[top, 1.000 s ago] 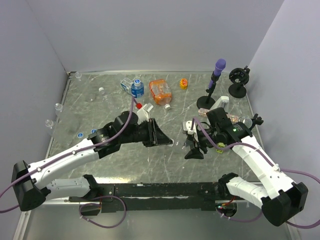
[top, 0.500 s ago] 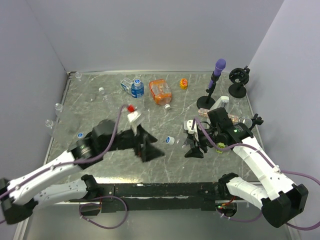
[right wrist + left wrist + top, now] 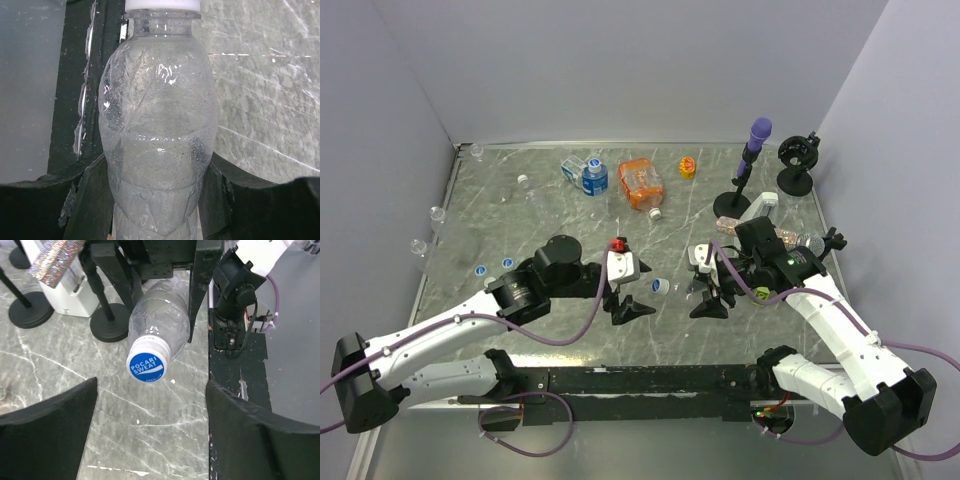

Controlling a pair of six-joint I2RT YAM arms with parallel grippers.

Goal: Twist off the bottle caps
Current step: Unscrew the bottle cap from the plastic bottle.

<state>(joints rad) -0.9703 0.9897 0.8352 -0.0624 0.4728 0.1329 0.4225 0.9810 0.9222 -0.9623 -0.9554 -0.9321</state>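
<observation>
Right now the right gripper (image 3: 155, 200) is clamped around the belly of a clear bottle (image 3: 157, 120), holding it on its side over the marbled table (image 3: 60, 375). Its blue-topped cap (image 3: 147, 366) sits on the neck, pointing at the left gripper (image 3: 151, 407), whose jaws stand wide apart just short of it, touching nothing.

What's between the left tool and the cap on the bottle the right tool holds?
Nothing visible. The left tool is open and faces the cap straight on, with only bare table in the gap. The right tool grips the bottle by its body, clear of the cap.
</observation>
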